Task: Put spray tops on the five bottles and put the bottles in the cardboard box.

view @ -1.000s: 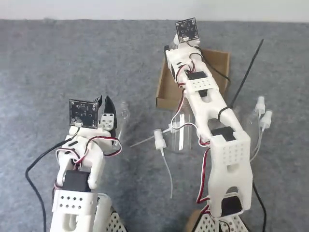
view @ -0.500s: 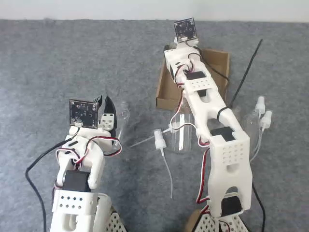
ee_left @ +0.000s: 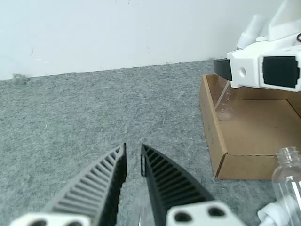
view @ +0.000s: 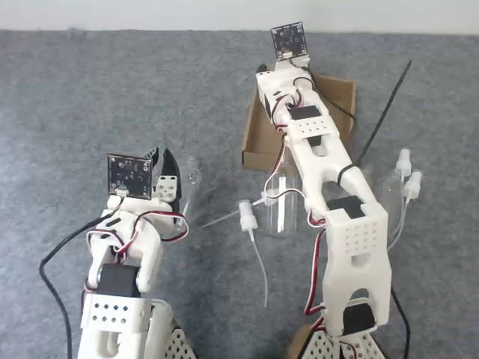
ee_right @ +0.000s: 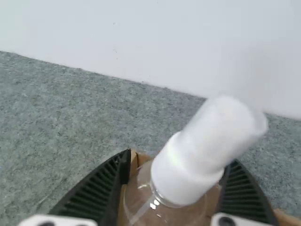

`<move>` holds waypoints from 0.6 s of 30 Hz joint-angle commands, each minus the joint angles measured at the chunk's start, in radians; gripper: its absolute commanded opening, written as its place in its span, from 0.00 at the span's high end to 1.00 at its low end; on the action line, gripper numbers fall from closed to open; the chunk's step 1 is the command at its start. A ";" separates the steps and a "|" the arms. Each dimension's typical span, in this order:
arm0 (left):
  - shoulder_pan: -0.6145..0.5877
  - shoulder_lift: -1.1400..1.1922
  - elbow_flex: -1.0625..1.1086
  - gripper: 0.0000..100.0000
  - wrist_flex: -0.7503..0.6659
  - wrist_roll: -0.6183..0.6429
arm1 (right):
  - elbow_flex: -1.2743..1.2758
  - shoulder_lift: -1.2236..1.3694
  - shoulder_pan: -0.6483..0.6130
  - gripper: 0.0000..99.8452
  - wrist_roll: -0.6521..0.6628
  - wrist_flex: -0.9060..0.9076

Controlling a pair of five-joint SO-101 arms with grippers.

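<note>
R gripper [ee_right: 176, 162] is part open around a clear bottle [ee_right: 146, 207] w/ white spray top [ee_right: 207, 146], hanging over the cardboard box [view: 258, 138] (bottle's base is inside the box walls). L gripper [ee_left: 133, 150] sits well above the gray carpet [view: 90, 97], jaws a narrow slit apart. Second bottle [view: 191, 178] lies just beside it. Loose spray top [view: 247, 215] lies btwn the arms.

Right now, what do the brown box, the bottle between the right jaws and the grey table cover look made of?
The box looks like cardboard: matt brown, folded walls, raw edges. The bottle is clear and glossy, probably plastic; the brown box shows through it. The table cover looks like grey felt or carpet, with fuzzy fibres.
</note>
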 commanded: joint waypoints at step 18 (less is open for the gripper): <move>-0.002 0.006 -0.010 0.96 -0.028 -0.003 | -0.072 -0.219 -0.001 0.75 0.000 0.082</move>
